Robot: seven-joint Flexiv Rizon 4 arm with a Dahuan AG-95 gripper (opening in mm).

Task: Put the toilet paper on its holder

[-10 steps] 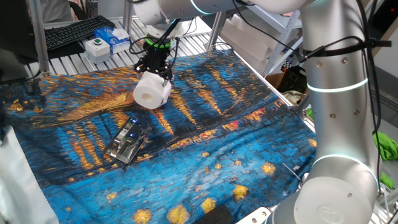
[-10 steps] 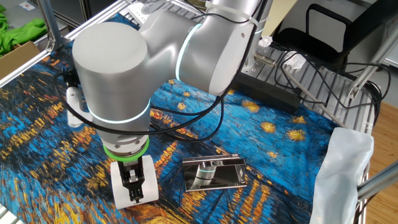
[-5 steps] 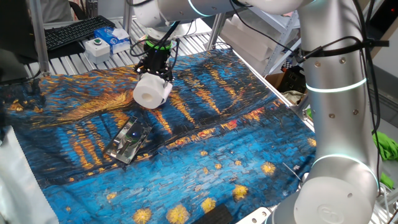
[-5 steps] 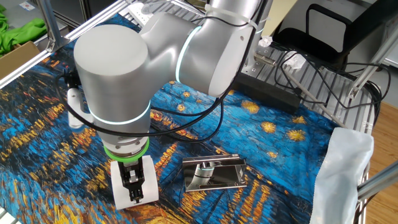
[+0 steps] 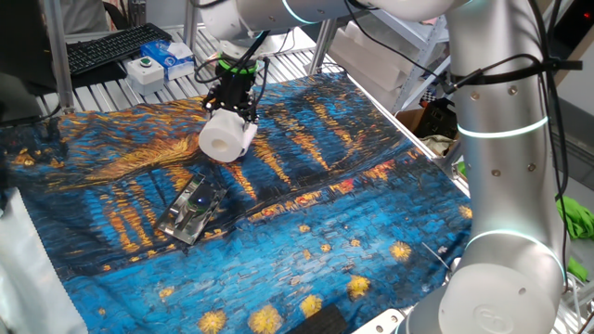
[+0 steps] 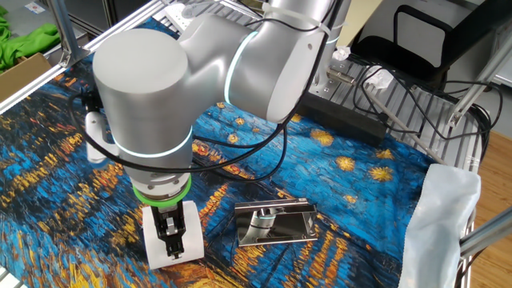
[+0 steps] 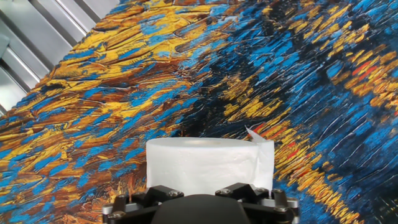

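surface: table under blue-orange painted cloth (image 5: 325, 186)
fingers: gripper (image 6: 170, 240) points straight down, jaws spread wide, straddling toilet paper (image 5: 226, 136); real clamp or just contact, cannot tell
roll: lies on its side on the cloth, loose tail at one end
holder (image 6: 274, 222): flat on the cloth just beside roll, apart
room: open cloth on other sides; box (image 5: 160, 61) off the cloth's far edge

Blue-and-gold painted cloth (image 5: 306, 232); black keyboard (image 5: 111, 48); white-and-blue box (image 5: 160, 61) behind.
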